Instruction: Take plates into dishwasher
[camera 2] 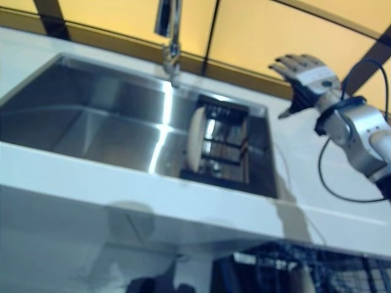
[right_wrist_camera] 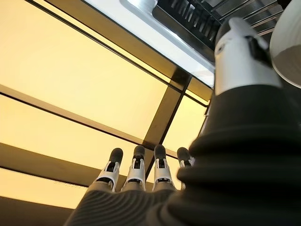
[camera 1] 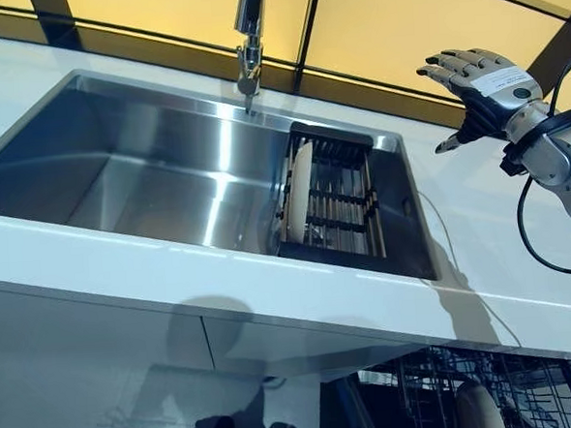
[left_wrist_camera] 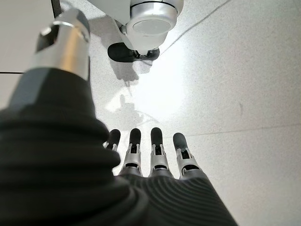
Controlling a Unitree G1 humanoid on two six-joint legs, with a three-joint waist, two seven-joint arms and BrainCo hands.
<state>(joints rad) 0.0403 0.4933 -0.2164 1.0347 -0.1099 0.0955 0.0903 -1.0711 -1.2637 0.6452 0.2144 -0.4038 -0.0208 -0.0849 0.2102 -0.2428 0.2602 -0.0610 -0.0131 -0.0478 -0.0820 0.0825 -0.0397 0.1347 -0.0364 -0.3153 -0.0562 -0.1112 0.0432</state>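
A cream plate (camera 1: 302, 194) stands on edge at the left side of a black dish rack (camera 1: 348, 210), which sits in the right end of the steel sink (camera 1: 157, 173). My right hand (camera 1: 481, 81) is raised above the white counter, to the right of the rack and apart from it. It is open, with fingers spread and nothing in it. My left hand (left_wrist_camera: 155, 157) shows only in its wrist view, hanging over the pale floor with straight fingers and holding nothing. Low at the right, the dishwasher's wire rack (camera 1: 539, 388) holds another pale plate (camera 1: 479, 411).
A chrome tap (camera 1: 249, 42) rises behind the sink's back rim. The white counter (camera 1: 500, 230) runs round the sink and out to the right. Amber panels with dark frames (camera 1: 390, 23) stand behind it.
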